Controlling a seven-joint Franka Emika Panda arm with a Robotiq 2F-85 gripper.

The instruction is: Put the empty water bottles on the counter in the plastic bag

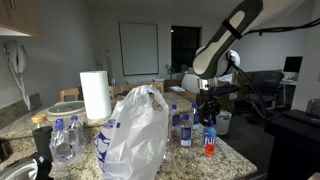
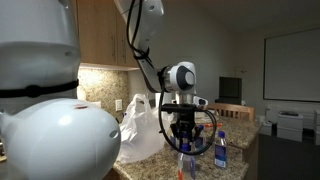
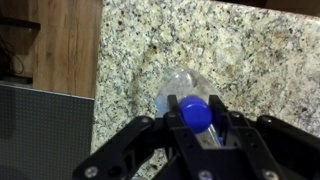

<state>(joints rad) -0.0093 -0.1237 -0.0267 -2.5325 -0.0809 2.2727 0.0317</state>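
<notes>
**ENTRY: ONE EMPTY WATER BOTTLE, TAKEN AT THE NECK**

**Tool** (image 3: 197,120): clenched on a single water bottle (image 3: 183,90), one finger on each side of its blue cap (image 3: 197,113). I grip there because the neck is the narrow, stiff part. The thin clear body would probably buckle or slip under the same squeeze.

**Held bottle, position:** upright beneath my tool, cap uppermost, near the plastic bag (image 1: 135,130) but not touching it. I cannot tell whether its base rests on the surface (image 3: 260,60) or hangs just clear of it.

**Plastic bag:** stands crumpled but upright, with its handles and mouth at the top. My judgement is that the bottle has to rise above the bag's rim before it can drop in. A top grip suits that, since it leaves the base free to go in first.

**Remaining bottles:** a cluster (image 1: 182,125) stands just beside the bag, between it and my tool. Another group (image 1: 65,138) stands on the bag's opposite side. All are outside the bag, so the job looks to be at an early stage. What the bag already holds cannot be made out.

**Paper towel roll** (image 1: 95,95): stands upright behind the bag, out of my path.
</notes>
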